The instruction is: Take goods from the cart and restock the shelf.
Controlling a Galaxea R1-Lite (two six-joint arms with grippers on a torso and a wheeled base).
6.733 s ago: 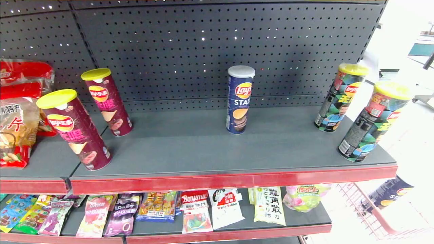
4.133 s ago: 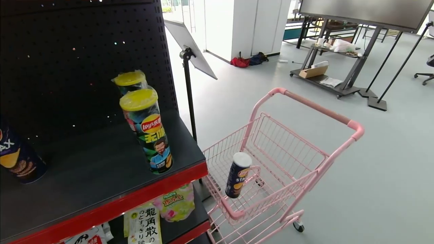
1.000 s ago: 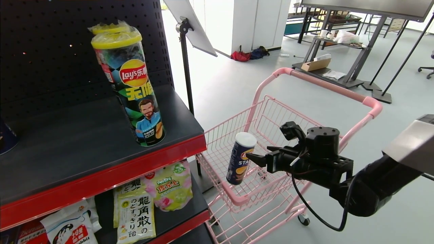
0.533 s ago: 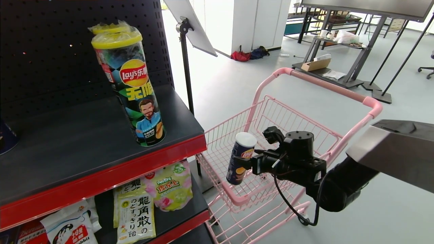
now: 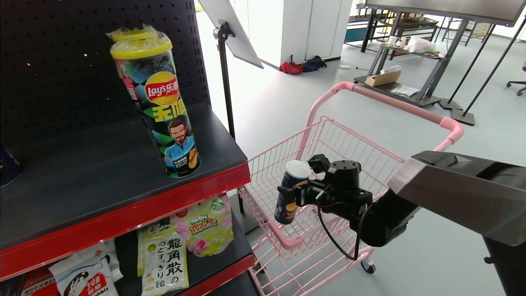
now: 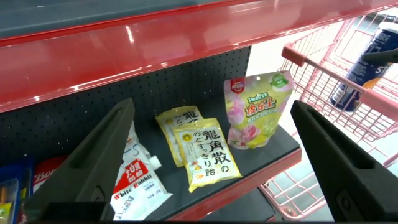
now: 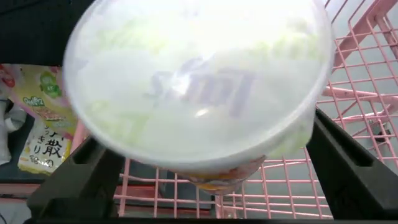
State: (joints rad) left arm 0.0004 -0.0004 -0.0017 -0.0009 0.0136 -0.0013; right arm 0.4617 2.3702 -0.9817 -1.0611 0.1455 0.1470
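Observation:
A dark blue chip can [image 5: 286, 204] with a white lid stands upright in the pink wire cart [image 5: 390, 102], near its shelf-side corner. My right gripper [image 5: 296, 174] is open around the can's upper part, one finger in front and one behind. In the right wrist view the lid [image 7: 199, 81] sits between the two fingers [image 7: 348, 168]. My left gripper [image 6: 211, 106] is open and holds nothing, low in front of the lower shelf, with the can [image 6: 367, 62] off to one side. The upper shelf [image 5: 102, 172] carries a green-black can with a yellow lid [image 5: 164, 107].
Snack bags [image 5: 207, 226] lie on the lower shelf [image 6: 273, 146]. A stand with a tilted sign panel [image 5: 224, 61] rises between shelf and cart. Rolling racks [image 5: 394, 78] stand far back. Open grey floor [image 5: 431, 255] lies beyond the cart.
The head view turned from the shelf to the cart. Over the last second my right arm moved left toward the blue can, bringing its open fingers to either side of the can's top.

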